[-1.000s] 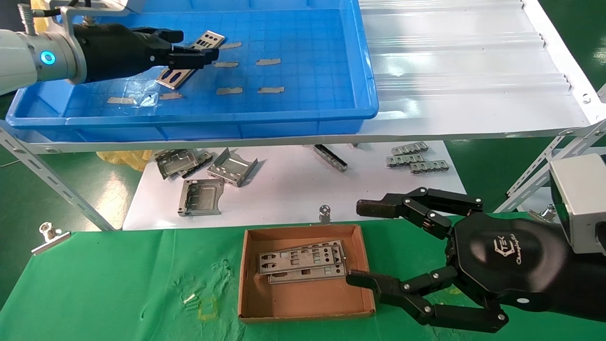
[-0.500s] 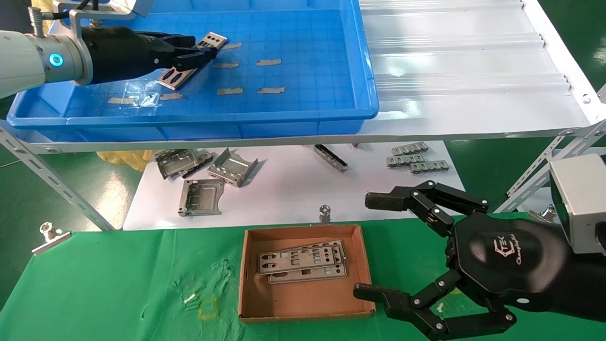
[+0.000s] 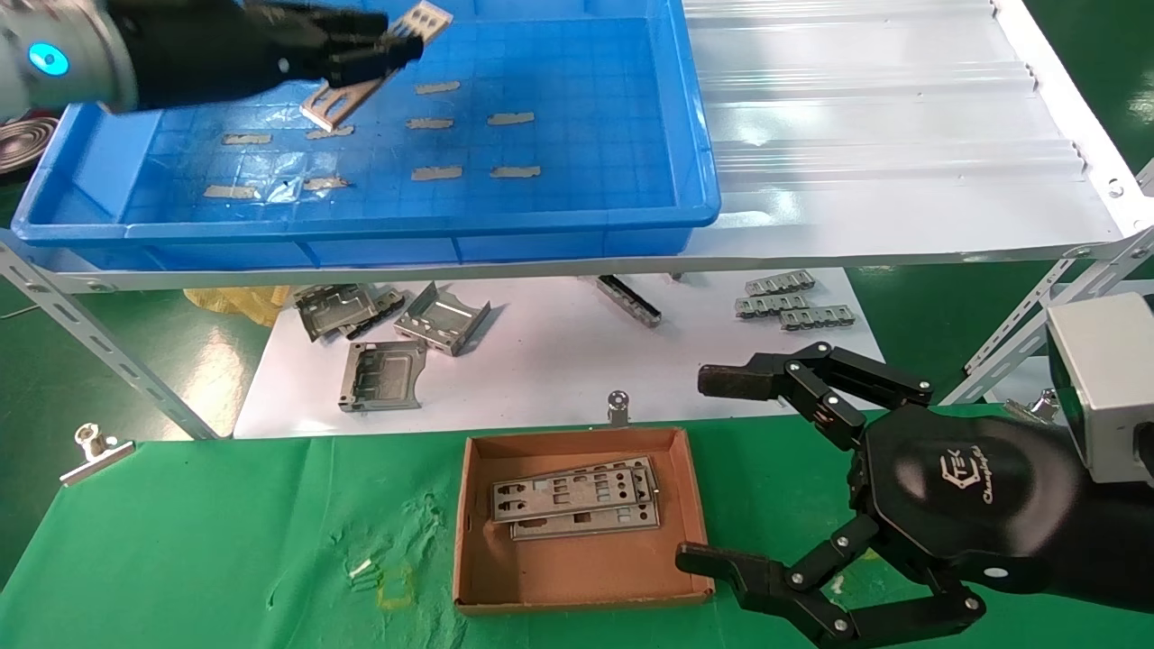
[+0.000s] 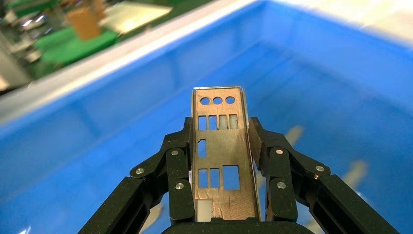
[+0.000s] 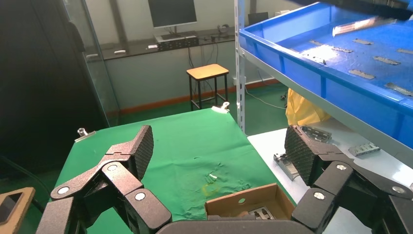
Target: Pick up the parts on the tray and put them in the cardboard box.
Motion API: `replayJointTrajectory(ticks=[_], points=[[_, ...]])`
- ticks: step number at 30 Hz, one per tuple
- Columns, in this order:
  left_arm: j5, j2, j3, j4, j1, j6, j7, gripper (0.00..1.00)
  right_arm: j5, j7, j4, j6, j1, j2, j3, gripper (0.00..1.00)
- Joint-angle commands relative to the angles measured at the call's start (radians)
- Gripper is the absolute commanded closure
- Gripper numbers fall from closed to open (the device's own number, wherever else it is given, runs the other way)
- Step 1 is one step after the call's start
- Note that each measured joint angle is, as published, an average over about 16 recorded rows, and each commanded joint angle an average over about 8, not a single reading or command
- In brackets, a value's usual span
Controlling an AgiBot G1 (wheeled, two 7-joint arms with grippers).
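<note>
Carrying a lifted part toward the box

Head view: left gripper (image 3: 374, 54), clamped on a thin punched silver-grey metal plate (image 3: 361, 72), holds it above the bright blue plastic tray (image 3: 577, 135); next comes the carry to the brown cardboard box (image 3: 577, 568).
Left wrist view: fingers (image 4: 178, 165) pinch the plate's long edges.
Right wrist view: right gripper (image 5: 219, 161) hangs spread apart beside the box.

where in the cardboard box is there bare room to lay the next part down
The cardboard box is bare along its near wall. Three parts lie stacked toward its far side. The right gripper hovers open beside its right wall.
</note>
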Motion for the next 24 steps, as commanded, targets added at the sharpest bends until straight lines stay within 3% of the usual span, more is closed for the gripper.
replayJointTrajectory(ticks=[1, 8, 12, 17, 24], points=[[-0.013, -0.014, -0.009, -0.012, -0.015, 0.043, 0.008, 1.0, 0.0, 0.0, 0.0, 0.0, 0.0, 0.0, 0.0, 0.0], [-0.046, -0.059, -0.023, -0.042, -0.024, 0.336, 0.059, 1.0, 0.0, 0.0, 0.0, 0.0, 0.0, 0.0, 0.0, 0.0], [-0.047, -0.068, -0.016, -0.059, -0.012, 0.444, 0.092, 1.0, 0.0, 0.0, 0.0, 0.0, 0.0, 0.0, 0.0, 0.0], [-0.072, -0.073, 0.015, -0.152, 0.054, 0.5, 0.111, 1.0, 0.0, 0.0, 0.0, 0.0, 0.0, 0.0, 0.0, 0.0], [-0.182, -0.127, 0.123, -0.423, 0.224, 0.485, 0.082, 1.0, 0.0, 0.0, 0.0, 0.0, 0.0, 0.0, 0.0, 0.0]])
